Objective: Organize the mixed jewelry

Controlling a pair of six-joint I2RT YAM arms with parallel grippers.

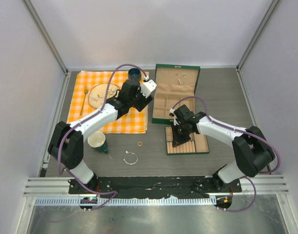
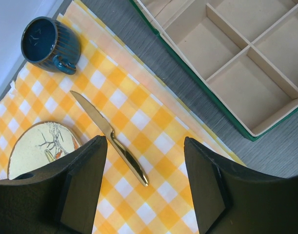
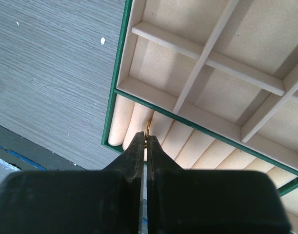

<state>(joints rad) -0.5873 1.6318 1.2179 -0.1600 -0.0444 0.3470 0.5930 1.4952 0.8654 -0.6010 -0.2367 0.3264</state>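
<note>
My right gripper (image 3: 146, 139) is pinched shut on a tiny gold piece (image 3: 148, 126), a ring I think, held edge-on to slot between the rolls of the tray (image 3: 127, 122), while my left gripper (image 2: 144, 185) hangs wide open, empty, over the checked cloth (image 2: 139, 109) and the bangle (image 1: 130, 157) lies on the table (image 1: 153, 152).

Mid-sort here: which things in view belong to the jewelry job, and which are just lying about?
Job: silver bangle; gold ring on the table; gold piece pinched in right gripper; green box and ring tray as destinations.
Lying about: checked cloth, plate, fork, knife, blue cup, cream cup.
</note>
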